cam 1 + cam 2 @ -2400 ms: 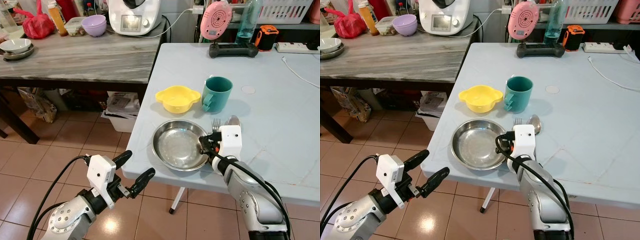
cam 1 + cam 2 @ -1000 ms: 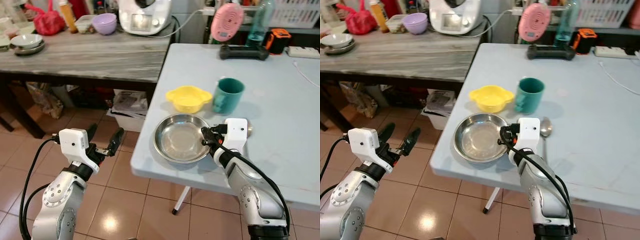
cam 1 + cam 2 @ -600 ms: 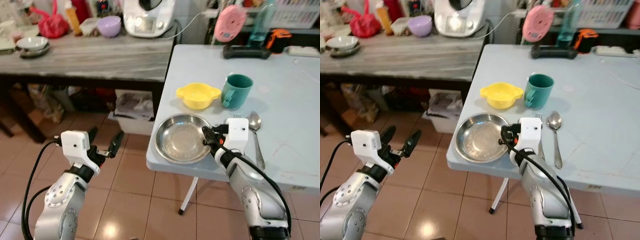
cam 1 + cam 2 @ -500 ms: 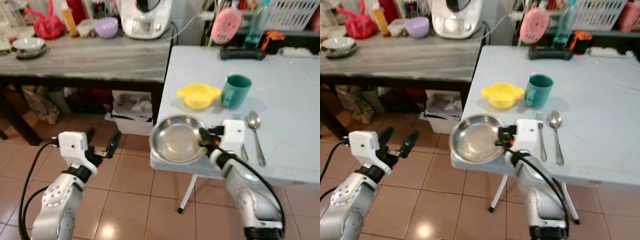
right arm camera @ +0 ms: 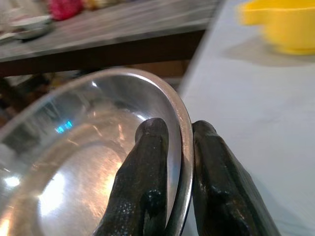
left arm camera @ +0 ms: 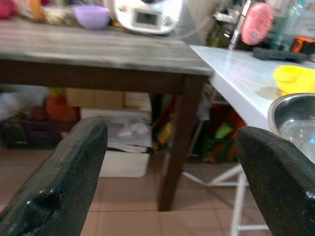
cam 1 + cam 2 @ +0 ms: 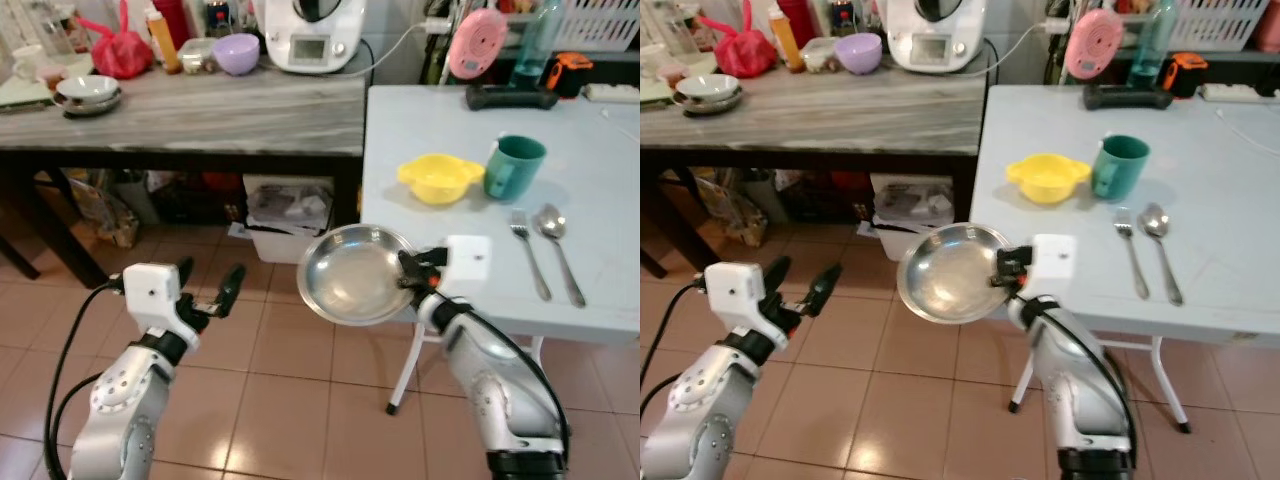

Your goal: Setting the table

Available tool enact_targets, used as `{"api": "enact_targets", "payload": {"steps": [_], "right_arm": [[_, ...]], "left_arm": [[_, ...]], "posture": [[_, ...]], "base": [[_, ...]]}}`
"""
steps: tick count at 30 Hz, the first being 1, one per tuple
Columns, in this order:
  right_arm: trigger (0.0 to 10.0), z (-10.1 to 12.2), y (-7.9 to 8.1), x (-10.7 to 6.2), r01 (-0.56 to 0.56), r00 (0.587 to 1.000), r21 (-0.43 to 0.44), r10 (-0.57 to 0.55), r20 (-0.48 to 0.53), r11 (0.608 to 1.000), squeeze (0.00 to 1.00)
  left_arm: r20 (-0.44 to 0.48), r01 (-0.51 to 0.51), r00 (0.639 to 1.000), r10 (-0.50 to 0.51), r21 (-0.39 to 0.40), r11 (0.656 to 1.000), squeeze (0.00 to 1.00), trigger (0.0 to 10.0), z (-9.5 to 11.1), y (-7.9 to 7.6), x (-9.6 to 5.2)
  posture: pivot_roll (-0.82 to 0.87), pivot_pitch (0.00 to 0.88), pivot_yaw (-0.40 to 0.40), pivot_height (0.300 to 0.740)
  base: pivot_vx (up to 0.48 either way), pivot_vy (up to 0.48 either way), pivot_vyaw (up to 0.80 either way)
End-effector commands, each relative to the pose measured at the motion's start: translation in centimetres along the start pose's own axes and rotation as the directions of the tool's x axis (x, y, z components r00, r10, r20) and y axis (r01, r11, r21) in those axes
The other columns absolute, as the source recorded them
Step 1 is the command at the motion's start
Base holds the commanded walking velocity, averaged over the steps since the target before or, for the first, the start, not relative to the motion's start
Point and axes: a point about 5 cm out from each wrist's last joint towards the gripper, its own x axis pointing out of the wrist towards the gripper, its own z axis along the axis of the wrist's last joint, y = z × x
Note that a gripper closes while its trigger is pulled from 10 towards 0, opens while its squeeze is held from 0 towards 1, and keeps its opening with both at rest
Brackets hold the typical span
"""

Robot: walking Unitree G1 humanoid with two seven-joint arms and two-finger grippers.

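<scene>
Steel plate (image 7: 357,273) is seen in the left eye view held out past the near left corner of the pale blue worktop (image 7: 600,190), above the tiled floor, its hollow tilted toward the camera; its right rim is pinched by the right gripper (image 7: 408,272). On that worktop a yellow bowl (image 7: 438,178) and a green mug (image 7: 514,167) stand side by side, and nearer the edge a fork (image 7: 528,260) and a spoon (image 7: 558,245) lie parallel, their handles pointing toward the robot. A grey wooden worktop (image 7: 200,105) stands to the left, carrying a purple bowl (image 7: 237,53) and a white appliance (image 7: 312,32). The left gripper (image 7: 212,288) is held out level over the floor, a little above table-top height, fingers spread and holding nothing. In the right eye view the same layout is shown. In the left wrist view the two parted fingers (image 6: 64,172) frame a dark table leg (image 6: 174,142) and boxes beneath. In the right wrist view the fingers (image 5: 145,182) are clenched on the plate's rim, one inside and one outside.
</scene>
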Motion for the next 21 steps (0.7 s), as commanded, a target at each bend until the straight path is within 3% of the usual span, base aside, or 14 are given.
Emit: {"api": "enact_targets", "payload": {"steps": [1, 21], "right_arm": [[10.0, 0.45, -0.71, -0.13, 0.031, 0.999, -0.009, -0.031, 0.022, 0.999, 0.00], [10.0, 0.47, -0.65, -0.02, 0.031, 0.999, -0.016, -0.030, 0.032, 0.999, 0.00]], "left_arm": [[0.005, 0.021, 1.000, -0.021, 0.006, 1.000, 0.00, 10.0, 0.02, -0.44, 0.20], [0.013, 0.009, 1.000, -0.009, -0.014, 1.000, 0.00, 10.0, -0.67, -0.93, 0.42]], "posture": [[-0.14, 0.051, 0.077, 0.740], [-0.13, 0.047, 0.077, 0.740]], "base": [[0.000, 0.401, 0.00], [0.000, 0.412, 0.00]]}}
